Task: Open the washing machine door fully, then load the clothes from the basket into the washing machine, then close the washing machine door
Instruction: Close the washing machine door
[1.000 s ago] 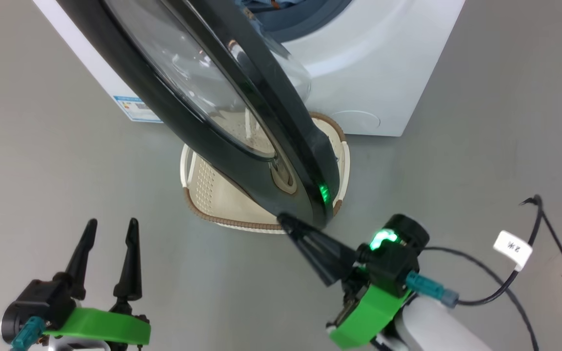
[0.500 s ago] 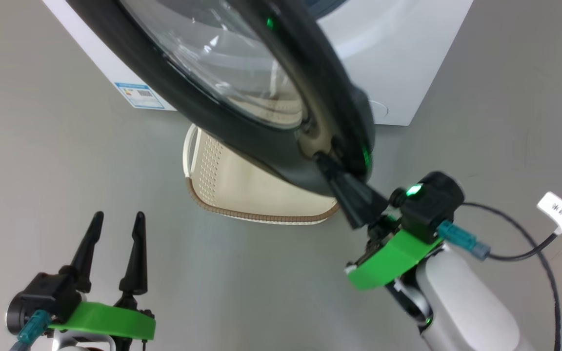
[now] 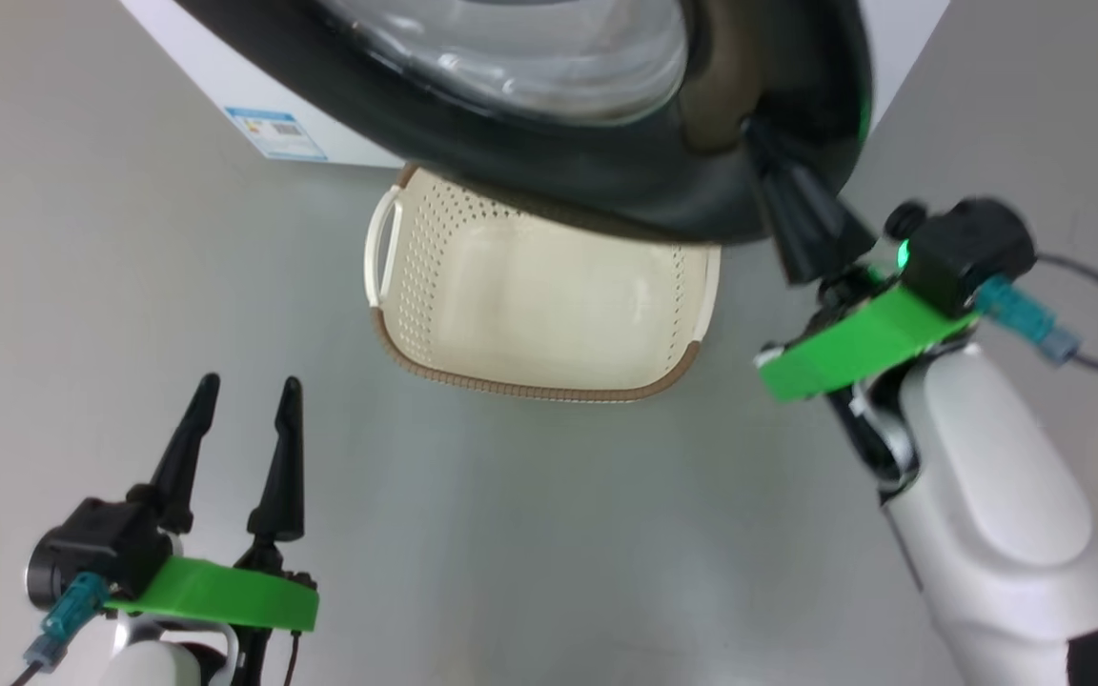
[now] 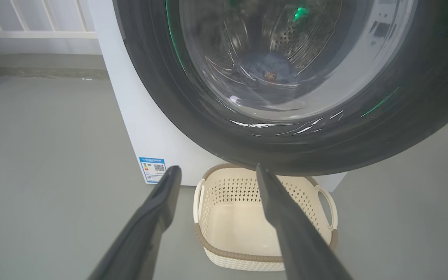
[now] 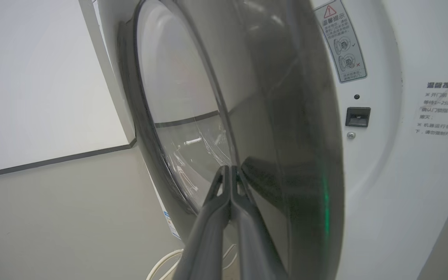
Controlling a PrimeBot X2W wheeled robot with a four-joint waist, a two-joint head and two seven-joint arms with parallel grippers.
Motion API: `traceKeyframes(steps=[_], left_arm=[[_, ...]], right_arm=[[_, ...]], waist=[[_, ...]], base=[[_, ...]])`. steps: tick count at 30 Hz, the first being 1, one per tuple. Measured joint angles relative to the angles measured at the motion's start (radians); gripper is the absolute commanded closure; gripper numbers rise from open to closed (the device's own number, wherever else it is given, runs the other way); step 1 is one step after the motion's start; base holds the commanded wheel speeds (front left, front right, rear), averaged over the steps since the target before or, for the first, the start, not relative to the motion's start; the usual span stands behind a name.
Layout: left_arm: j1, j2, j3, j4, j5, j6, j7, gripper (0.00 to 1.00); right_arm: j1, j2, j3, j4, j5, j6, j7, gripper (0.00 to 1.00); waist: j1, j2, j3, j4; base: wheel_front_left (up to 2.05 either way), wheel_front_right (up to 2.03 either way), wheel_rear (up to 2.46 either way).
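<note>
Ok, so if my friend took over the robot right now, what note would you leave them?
Left gripper: jaws open, empty, hovers above the floor near the basket.
Right gripper: jaws shut, tips against the black ring of the washing machine door.
Things: the basket sits empty on the floor in front of the washing machine. The clothes lie in the drum, seen through the glass.
Done: loading, as far as shows.
Left: the door stands ajar, not latched; push it fully shut.
</note>
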Motion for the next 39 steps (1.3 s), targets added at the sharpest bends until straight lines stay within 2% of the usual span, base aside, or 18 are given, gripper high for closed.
traceKeyframes(steps=[14, 23, 33, 39], left_arm=[[-0.065, -0.009, -0.029, -0.001, -0.033, 0.000, 0.000, 0.00], [-0.094, -0.014, -0.050, 0.003, -0.041, 0.000, 0.000, 0.00], [-0.112, -0.018, -0.072, 0.005, -0.043, 0.000, 0.000, 0.00], [-0.112, -0.018, -0.067, 0.006, -0.043, 0.000, 0.000, 0.00]], right_arm=[[-0.267, -0.068, -0.077, 0.154, 0.000, 0.000, 0.000, 1.00], [-0.386, -0.081, -0.120, 0.245, -0.009, 0.001, 0.000, 1.00], [-0.462, -0.083, -0.161, 0.337, -0.043, 0.008, -0.001, 1.00], [-0.464, -0.079, -0.147, 0.323, -0.050, 0.008, -0.001, 1.00]], waist=[[0.0000, 0.0000, 0.079, 0.043], [0.0000, 0.0000, 0.107, 0.063], [0.0000, 0.0000, 0.121, 0.079], [0.0000, 0.0000, 0.112, 0.061]], base=[[0.00, 0.00, 0.00], [0.00, 0.00, 0.00], [0.00, 0.00, 0.00], [0.00, 0.00, 0.00]])
